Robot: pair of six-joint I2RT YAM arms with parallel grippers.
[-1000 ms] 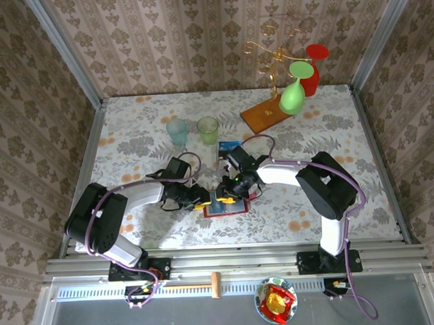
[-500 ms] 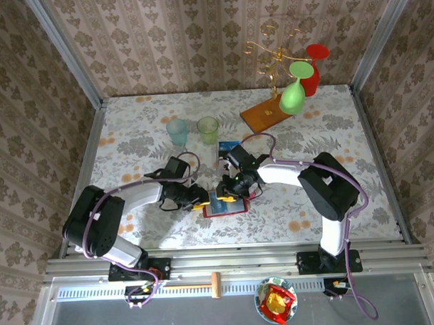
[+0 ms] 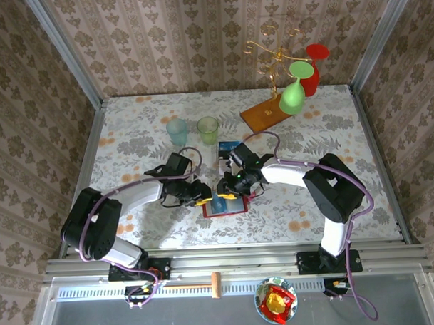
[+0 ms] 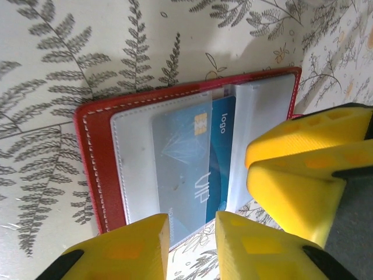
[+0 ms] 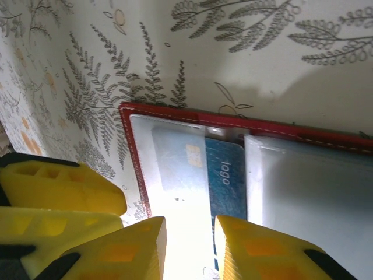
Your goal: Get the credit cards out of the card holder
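Observation:
The red card holder [image 3: 235, 208] lies open on the table in front of both arms, its clear sleeve panels facing up. A blue credit card [image 4: 220, 153] marked "logo" sits half under the left sleeve [image 5: 226, 182], slid partly toward the fold. My left gripper [image 4: 192, 248] hovers at the holder's near edge [image 4: 93, 166], open by a narrow gap with nothing between its fingers. From the other side, my right gripper [image 5: 189, 248] is low over the same sleeve, also narrowly open. The two grippers [image 3: 202, 199] [image 3: 229, 190] nearly touch. Another blue-faced card [image 3: 228, 147] lies on the table behind the holder.
A teal cup [image 3: 177, 130] and a green cup [image 3: 208, 128] stand behind the grippers. At the back right is a wooden base board [image 3: 262, 116] with a wire stand, a green glass [image 3: 293, 94] and a red glass [image 3: 312, 70].
My left gripper has narrowed a little and risen slightly. The right gripper has barely moved, and the card holder lies where it was.

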